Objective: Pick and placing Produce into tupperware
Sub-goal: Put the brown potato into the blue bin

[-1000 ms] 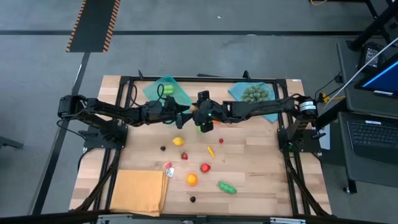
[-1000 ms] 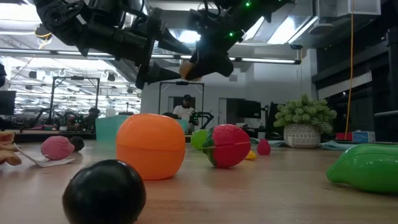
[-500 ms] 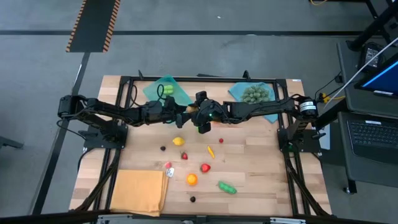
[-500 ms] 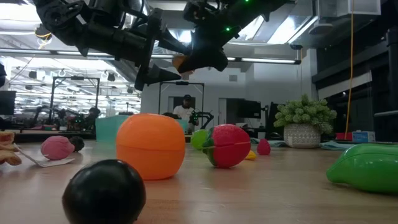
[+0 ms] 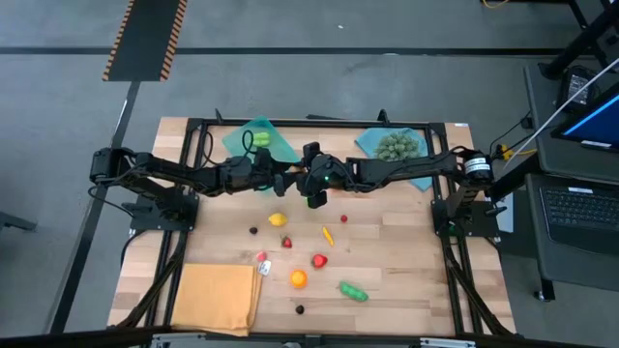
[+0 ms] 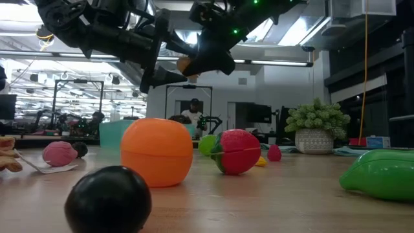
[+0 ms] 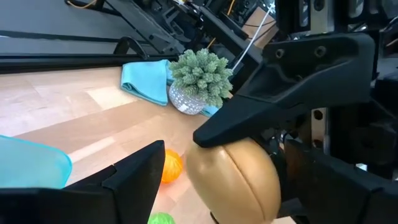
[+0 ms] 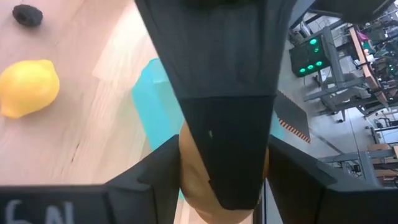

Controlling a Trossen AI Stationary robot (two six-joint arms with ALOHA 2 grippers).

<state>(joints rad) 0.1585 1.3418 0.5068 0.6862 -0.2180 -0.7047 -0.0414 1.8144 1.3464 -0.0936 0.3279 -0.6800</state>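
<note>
A tan egg-shaped piece of produce [image 7: 233, 177] is held high over the table's middle [image 5: 294, 173] by my right gripper [image 5: 303, 178], which is shut on it. My left gripper [image 7: 217, 186] is open and faces the right one, one finger [image 7: 137, 180] on each side of the piece. The teal tupperware [image 5: 259, 141] lies at the far edge with a green piece [image 5: 259, 138] inside. More produce rests on the wood: a lemon [image 5: 278, 219], an orange [image 5: 299, 279], a red piece [image 5: 319, 260], a green pod [image 5: 353, 291] and dark berries [image 5: 253, 230]. My right gripper pinches the tan piece [image 7: 249, 155] between its two fingers [image 7: 273, 106], coming roughly level from the table's right. The piece is lifted clear, well above the table [image 6: 185, 65]. My left gripper's fingers flank the same piece; whether either one touches it I cannot tell.
An orange-tan mat [image 5: 218, 298] lies at the near left corner. A bushy grey-green cluster [image 5: 397, 145] sits on a blue cloth [image 5: 418, 172] at the far right. Dark frame rails [image 5: 179, 232] run along the table's sides. A person [image 6: 194, 114] shows far behind the table.
My right gripper has carried the tan piece a short way toward the table's left and slightly up, in between my left gripper's open fingers. The produce on the table has stayed where it was.
</note>
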